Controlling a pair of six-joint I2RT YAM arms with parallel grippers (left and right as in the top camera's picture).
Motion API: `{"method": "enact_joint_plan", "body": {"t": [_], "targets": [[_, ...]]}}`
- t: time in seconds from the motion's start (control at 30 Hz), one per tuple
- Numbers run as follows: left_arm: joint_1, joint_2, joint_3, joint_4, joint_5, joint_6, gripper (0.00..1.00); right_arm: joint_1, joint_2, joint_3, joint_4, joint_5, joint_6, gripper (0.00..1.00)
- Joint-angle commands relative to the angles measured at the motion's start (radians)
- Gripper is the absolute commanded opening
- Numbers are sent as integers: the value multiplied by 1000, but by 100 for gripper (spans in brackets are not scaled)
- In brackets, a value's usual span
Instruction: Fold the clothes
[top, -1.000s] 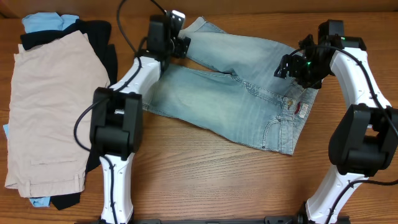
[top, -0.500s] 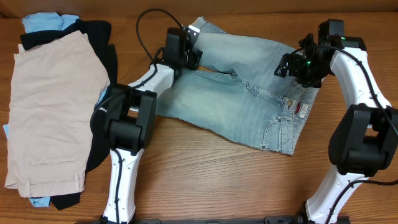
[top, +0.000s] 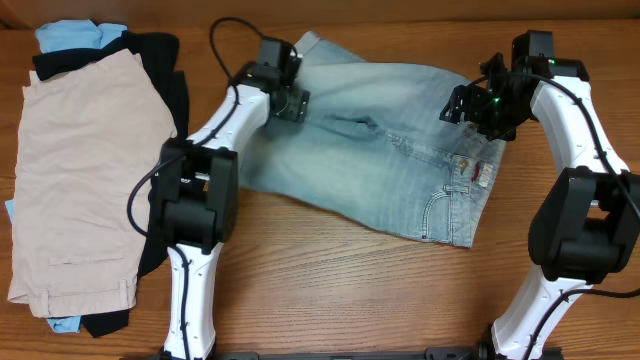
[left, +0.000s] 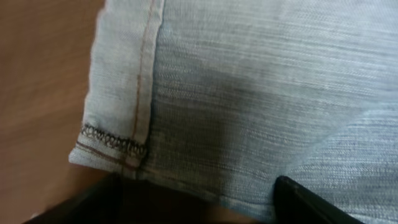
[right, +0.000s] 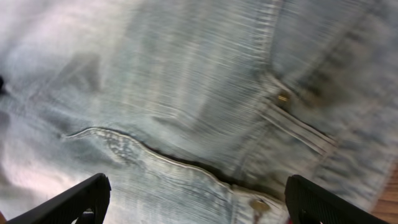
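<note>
The denim shorts (top: 390, 150) lie spread flat across the middle and right of the table (top: 330, 260). The waistband is to the right and the two legs point left, with the small waistband label (top: 485, 177) and a stitched front pocket (top: 445, 215) facing up. The left gripper (top: 286, 95) hangs low at the far-left corner of the cloth. Its wrist view shows the stitched hem (left: 115, 146) of the far leg lying just ahead of its dark fingers (left: 93, 202), which are spread wide and pinch nothing. My guess is it sits there because that corner is the natural handle for bringing one leg over the other. The right gripper (top: 462, 108) hovers over the far right of the shorts near the waistband, fingers (right: 81, 199) likewise parted and empty. It looks ready to take that end so the fabric lifts evenly rather than bunching. There's no basket or bin anywhere in sight. The nearest thing to one is the stack at the far left of the table, well apart from the shorts. In it a beige garment (top: 80, 170) lies on top of a black garment (top: 155, 55), with a sky-blue garment (top: 70, 38) peeking out at the far edge.
</note>
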Motion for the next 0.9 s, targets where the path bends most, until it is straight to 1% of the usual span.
{"method": "enact_joint_plan", "body": {"t": [0.0, 0.17, 0.3, 0.33, 0.37, 0.4, 0.43, 0.6, 0.77, 0.83, 0.87], "targets": [[54, 79, -17, -195, -39, -54, 81, -1, -32, 8, -7, -7, 2, 94], [60, 79, 81, -383, -31, -54, 80, -1, -32, 8, -11, -3, -1, 94], [60, 79, 205, -547, -31, -84, 78, -1, -32, 8, 35, 8, -1, 94], [60, 79, 239, -580, -31, -84, 79, -1, -32, 8, 48, 8, -1, 94], [60, 79, 310, -636, -34, -83, 82, -1, -32, 8, 76, 14, -1, 91], [60, 79, 349, -661, -38, -83, 85, -1, -33, 9, 88, 22, -1, 88], [60, 79, 393, -689, -43, -83, 87, -1, -34, 11, 95, 27, 0, 86], [65, 76, 632, -824, -64, -97, 100, -1, -77, 47, 79, 30, 37, 86], [85, 55, 841, -1028, -66, -178, 100, 0, -207, 47, -2, 158, 129, 88], [95, 40, 887, -1093, -67, -202, 100, 5, -263, 47, -55, 218, 196, 91], [98, 26, 882, -1093, -40, -202, 100, 8, -282, 47, -77, 233, 216, 93]]}}
